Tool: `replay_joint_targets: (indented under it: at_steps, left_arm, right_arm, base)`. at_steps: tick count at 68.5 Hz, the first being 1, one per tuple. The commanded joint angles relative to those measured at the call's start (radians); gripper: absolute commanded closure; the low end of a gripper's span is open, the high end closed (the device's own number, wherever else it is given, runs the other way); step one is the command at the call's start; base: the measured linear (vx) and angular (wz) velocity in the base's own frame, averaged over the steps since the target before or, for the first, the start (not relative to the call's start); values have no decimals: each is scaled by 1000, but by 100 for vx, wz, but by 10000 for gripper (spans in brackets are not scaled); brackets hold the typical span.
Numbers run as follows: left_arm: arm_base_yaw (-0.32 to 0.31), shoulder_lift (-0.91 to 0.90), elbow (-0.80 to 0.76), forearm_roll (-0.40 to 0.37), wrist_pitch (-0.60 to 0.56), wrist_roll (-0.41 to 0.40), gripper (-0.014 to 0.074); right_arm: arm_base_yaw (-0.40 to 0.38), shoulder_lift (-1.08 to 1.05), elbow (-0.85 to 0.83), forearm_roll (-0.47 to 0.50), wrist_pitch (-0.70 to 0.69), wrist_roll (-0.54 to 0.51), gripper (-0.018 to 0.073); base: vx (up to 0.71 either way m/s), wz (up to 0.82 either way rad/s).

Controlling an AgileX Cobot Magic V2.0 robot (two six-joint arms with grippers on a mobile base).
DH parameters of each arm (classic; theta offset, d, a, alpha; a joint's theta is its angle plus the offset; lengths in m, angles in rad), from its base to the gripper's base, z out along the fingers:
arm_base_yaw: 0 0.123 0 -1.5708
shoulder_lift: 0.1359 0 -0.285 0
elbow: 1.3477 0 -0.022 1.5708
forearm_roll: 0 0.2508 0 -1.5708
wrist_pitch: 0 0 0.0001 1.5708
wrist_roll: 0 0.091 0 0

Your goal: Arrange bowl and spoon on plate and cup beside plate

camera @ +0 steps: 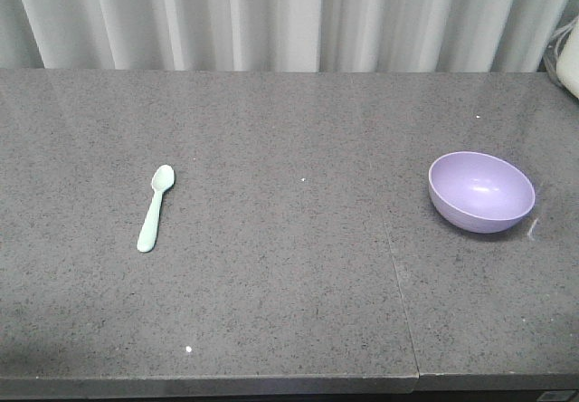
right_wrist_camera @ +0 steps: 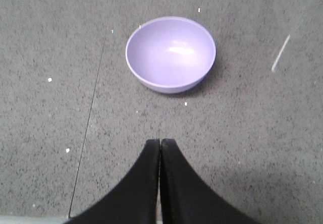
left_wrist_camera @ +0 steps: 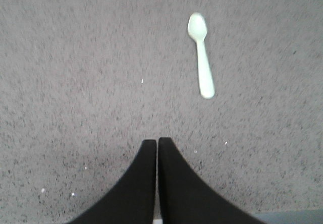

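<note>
A pale mint-green spoon (camera: 156, 207) lies flat on the left part of the grey table, scoop end away from me. In the left wrist view the spoon (left_wrist_camera: 202, 54) is ahead and to the right of my left gripper (left_wrist_camera: 157, 142), which is shut and holds nothing. A lavender bowl (camera: 481, 191) stands upright and empty on the right. The bowl (right_wrist_camera: 170, 53) lies straight ahead of my right gripper (right_wrist_camera: 160, 142), also shut and holding nothing, well apart from it. Plate and cup are out of view. Neither gripper shows in the front view.
The speckled grey table (camera: 289, 284) has a seam (camera: 398, 275) running front to back, left of the bowl. Pale curtains (camera: 271, 13) hang behind. A whitish object (camera: 568, 58) sits at the far right edge. The front edge of the table (right_wrist_camera: 30, 220) is close behind my right gripper.
</note>
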Motion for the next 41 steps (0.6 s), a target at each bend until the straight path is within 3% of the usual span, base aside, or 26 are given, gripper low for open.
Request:
replay_joint_targets:
  at_steps: [1, 41]
  left_arm:
    - [4, 20, -33, -15, -26, -6, 603]
    - [4, 26, -33, -14, -31, -6, 587]
  right_arm:
    - [-5, 34, -55, 1, 8, 2, 570]
    - [-5, 51, -54, -3, 16, 1, 561]
  base:
    - [0, 0]
    - [0, 0]
